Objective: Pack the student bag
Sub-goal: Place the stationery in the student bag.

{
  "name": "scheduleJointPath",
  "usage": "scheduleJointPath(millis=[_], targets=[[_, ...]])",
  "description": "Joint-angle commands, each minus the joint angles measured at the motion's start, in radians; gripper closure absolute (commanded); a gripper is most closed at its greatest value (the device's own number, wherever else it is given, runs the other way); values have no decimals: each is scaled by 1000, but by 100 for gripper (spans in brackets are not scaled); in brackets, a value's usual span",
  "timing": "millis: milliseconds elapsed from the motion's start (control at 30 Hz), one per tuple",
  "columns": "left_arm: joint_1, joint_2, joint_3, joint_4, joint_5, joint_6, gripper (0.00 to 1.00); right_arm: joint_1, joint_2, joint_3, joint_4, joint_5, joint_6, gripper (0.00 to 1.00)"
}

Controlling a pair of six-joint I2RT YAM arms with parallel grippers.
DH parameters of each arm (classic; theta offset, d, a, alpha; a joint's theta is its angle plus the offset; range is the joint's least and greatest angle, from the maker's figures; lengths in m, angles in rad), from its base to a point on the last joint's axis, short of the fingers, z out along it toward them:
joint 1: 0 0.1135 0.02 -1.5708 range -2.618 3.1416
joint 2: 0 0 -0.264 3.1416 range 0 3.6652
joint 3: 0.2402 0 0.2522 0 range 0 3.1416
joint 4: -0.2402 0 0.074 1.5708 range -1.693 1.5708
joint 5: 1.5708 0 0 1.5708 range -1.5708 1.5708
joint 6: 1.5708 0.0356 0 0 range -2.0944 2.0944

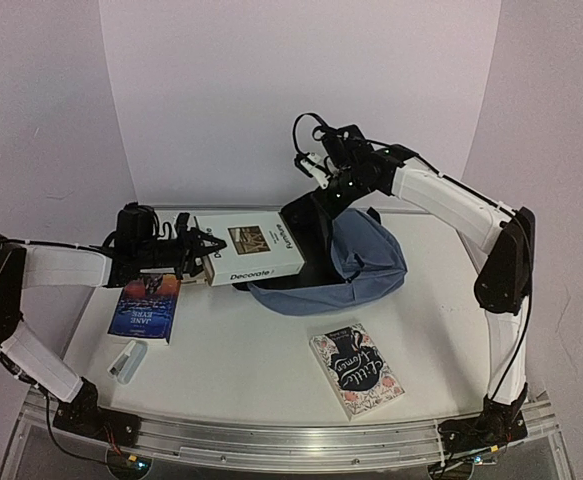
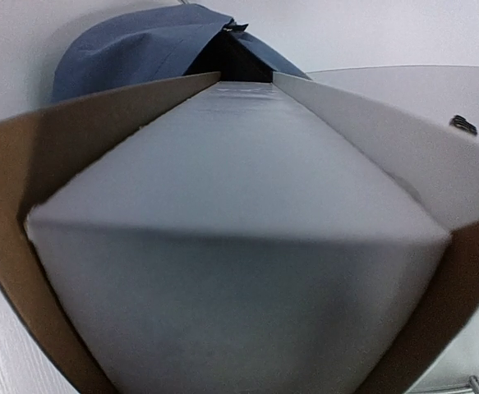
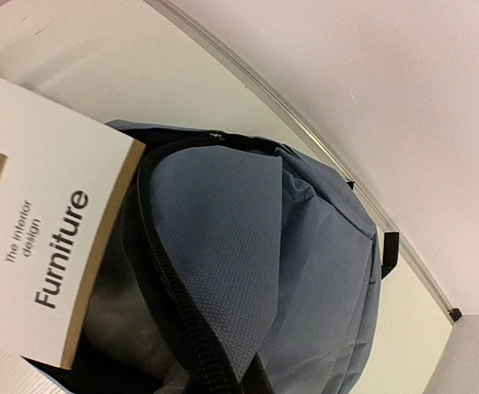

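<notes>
Though right claw [image 1: 321,190] clenched above student bag [image 1: 366,265], fingertips indistinct; white book [image 1: 251,250] in grasp of left claw [image 1: 196,245].

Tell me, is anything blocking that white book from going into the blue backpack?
Nothing visible. The white book, held by the left gripper, has its far end at the open mouth of the student bag.

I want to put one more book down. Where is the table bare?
Bare: the front middle of the table, between the blue book and the flowered book, below the bag; also the right edge beside the bag. Crowded: back left, where the white book meets the bag.
</notes>
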Motion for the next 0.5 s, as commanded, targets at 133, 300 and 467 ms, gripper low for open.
scheduleJointPath(millis=[133,300,467], targets=[[-62,217,97,264,38,-106,93,-2,-88,33,40,-44,8,100],[-98,379,195,384,40,-189,93,-2,-101,21,38,-128,56,100],[-124,505,329,431,17,-234,93,-1,-104,20,34,-255,114,100]])
